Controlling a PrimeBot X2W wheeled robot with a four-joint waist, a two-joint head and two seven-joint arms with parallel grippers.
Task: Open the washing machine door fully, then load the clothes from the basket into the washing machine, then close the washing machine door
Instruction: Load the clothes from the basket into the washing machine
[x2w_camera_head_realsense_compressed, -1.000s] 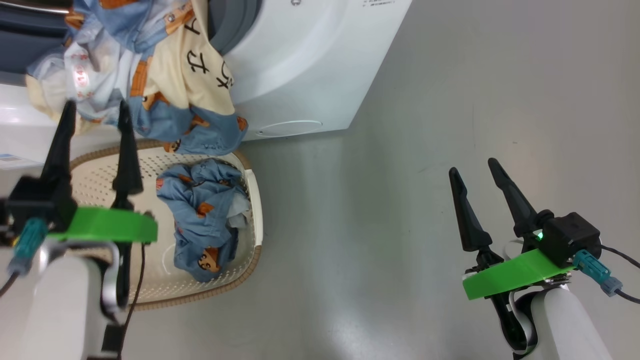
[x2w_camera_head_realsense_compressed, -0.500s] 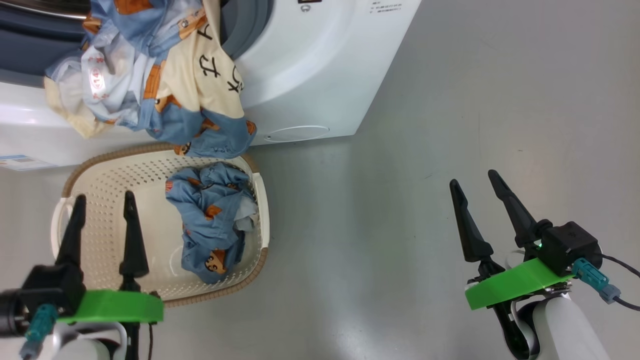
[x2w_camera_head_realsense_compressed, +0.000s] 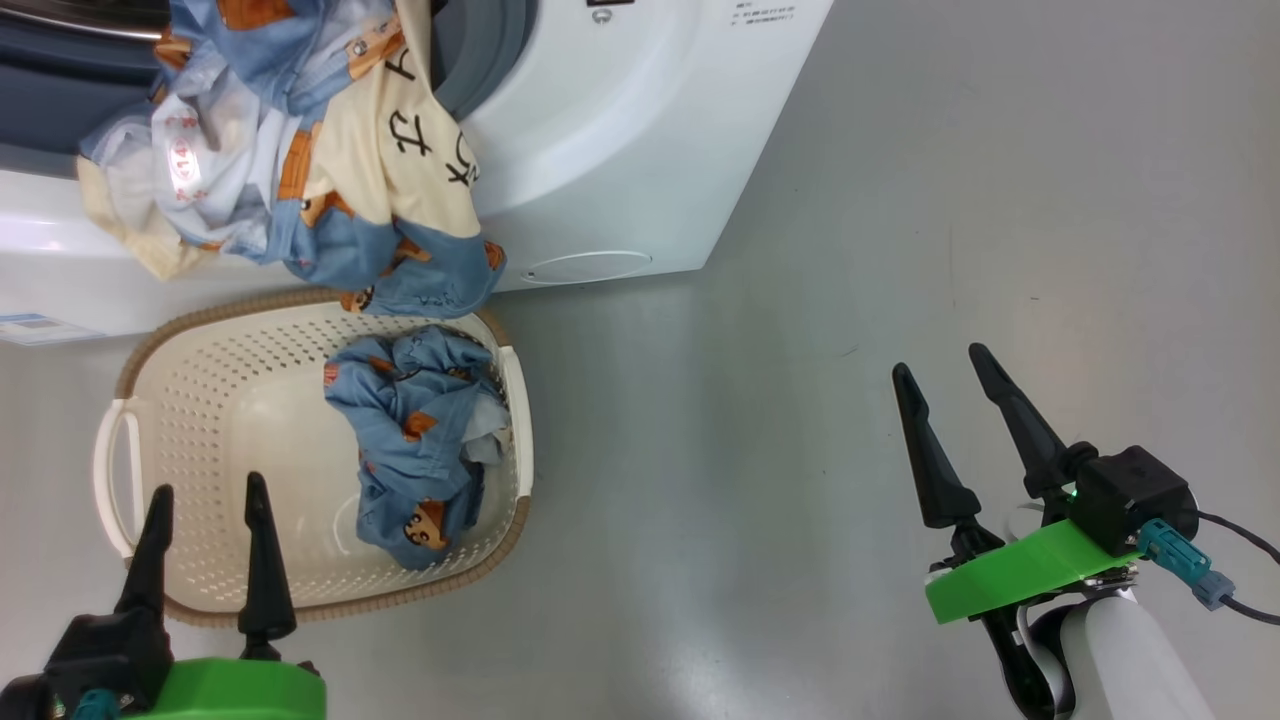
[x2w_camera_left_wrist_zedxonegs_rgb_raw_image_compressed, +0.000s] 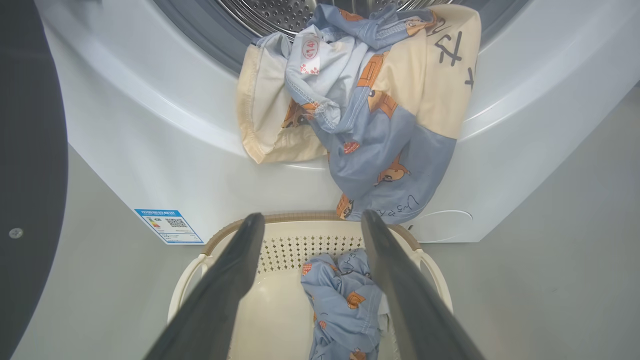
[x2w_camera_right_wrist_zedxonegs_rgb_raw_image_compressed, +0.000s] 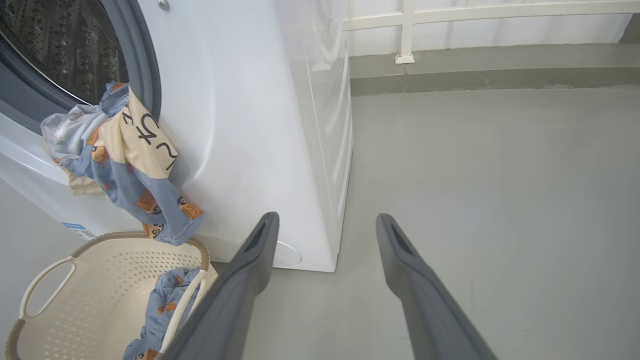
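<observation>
One blue printed garment (x2w_camera_head_realsense_compressed: 420, 450) lies in the basket (x2w_camera_head_realsense_compressed: 515, 400), towards its right side. A bundle of clothes (x2w_camera_head_realsense_compressed: 330, 170) hangs from the washing machine (x2w_camera_head_realsense_compressed: 600, 150) mouth, its lowest tip over the basket rim. I read my left gripper (x2w_camera_head_realsense_compressed: 207, 485) as fingers apart, empty, above the basket's near edge. The right gripper (x2w_camera_head_realsense_compressed: 938, 358) is likewise spread, over the floor (x2w_camera_head_realsense_compressed: 800, 300).
</observation>
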